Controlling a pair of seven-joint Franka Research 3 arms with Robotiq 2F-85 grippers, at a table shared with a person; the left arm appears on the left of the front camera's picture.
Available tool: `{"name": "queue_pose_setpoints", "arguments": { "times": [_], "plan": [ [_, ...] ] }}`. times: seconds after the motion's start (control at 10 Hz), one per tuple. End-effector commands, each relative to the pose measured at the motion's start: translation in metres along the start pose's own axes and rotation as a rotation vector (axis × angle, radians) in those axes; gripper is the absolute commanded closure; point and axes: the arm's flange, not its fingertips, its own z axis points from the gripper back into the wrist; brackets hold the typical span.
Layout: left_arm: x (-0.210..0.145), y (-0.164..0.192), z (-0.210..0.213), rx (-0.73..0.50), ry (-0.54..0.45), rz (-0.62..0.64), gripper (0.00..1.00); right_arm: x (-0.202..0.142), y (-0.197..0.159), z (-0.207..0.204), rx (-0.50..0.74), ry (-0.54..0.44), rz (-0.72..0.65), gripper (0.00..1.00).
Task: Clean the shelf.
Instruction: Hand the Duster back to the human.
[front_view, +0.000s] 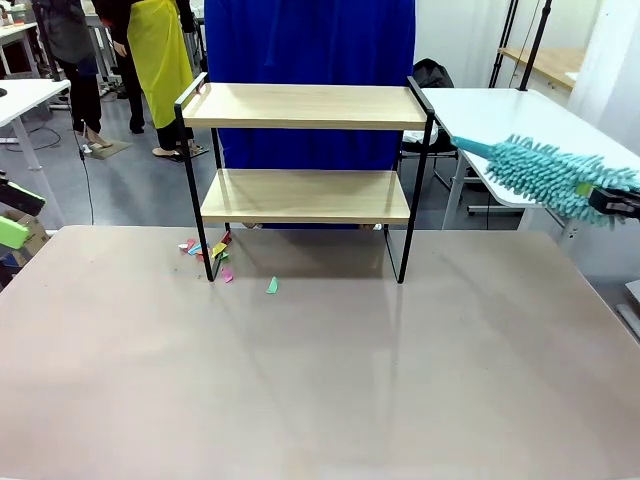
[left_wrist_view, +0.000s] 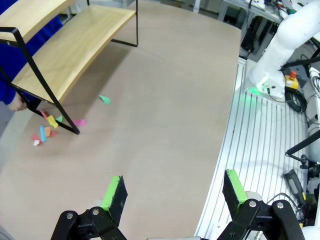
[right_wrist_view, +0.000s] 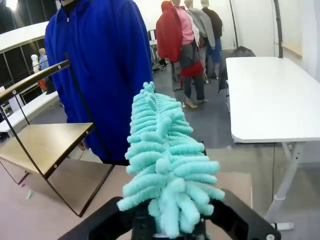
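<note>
The shelf (front_view: 305, 106) stands at the table's far side, both wooden boards bare; it also appears in the left wrist view (left_wrist_view: 70, 45) and the right wrist view (right_wrist_view: 45, 142). Several coloured paper scraps (front_view: 210, 249) lie on the table by its left legs, one green scrap (front_view: 272, 286) a little nearer; these scraps (left_wrist_view: 47, 131) show beside the leg. My right gripper (front_view: 612, 200) is shut on a teal fluffy duster (front_view: 545, 172), held in the air right of the shelf. The duster (right_wrist_view: 162, 155) rises from that gripper (right_wrist_view: 170, 220). My left gripper (left_wrist_view: 174, 192) hangs open over the table's left side.
A person in a blue coat (right_wrist_view: 95, 75) stands right behind the shelf. White tables (front_view: 500, 120) stand at the back right. The right arm's base (left_wrist_view: 277, 50) sits on a metal rail beside the table. The brown tabletop (front_view: 330, 380) lies bare in front of the shelf.
</note>
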Motion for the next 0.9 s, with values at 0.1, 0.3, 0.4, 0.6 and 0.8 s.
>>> {"name": "queue_pose_setpoints", "arguments": {
  "times": [0.1,0.3,0.4,0.6,0.8],
  "plan": [
    [0.0026,-0.0001,0.0001,-0.016,-0.022,-0.019,0.00,-0.0034,-0.0060,0.0058,-0.039,0.039,0.012,0.83],
    [0.0026,-0.0001,0.0001,-0.016,-0.022,-0.019,0.00,-0.0034,-0.0060,0.0058,-0.039,0.039,0.012,0.83],
    [0.0026,-0.0001,0.0001,-0.016,-0.022,-0.019,0.00,-0.0034,-0.0060,0.0058,-0.039,0.039,0.012,0.83],
    [0.0026,-0.0001,0.0001,-0.016,-0.022,-0.019,0.00,-0.0034,-0.0060,0.0058,-0.039,0.039,0.012,0.83],
    [0.0026,-0.0001,0.0001,-0.016,-0.022,-0.019,0.00,-0.0034,-0.0060,0.0058,-0.039,0.039,0.012,0.83]
  ]
}}
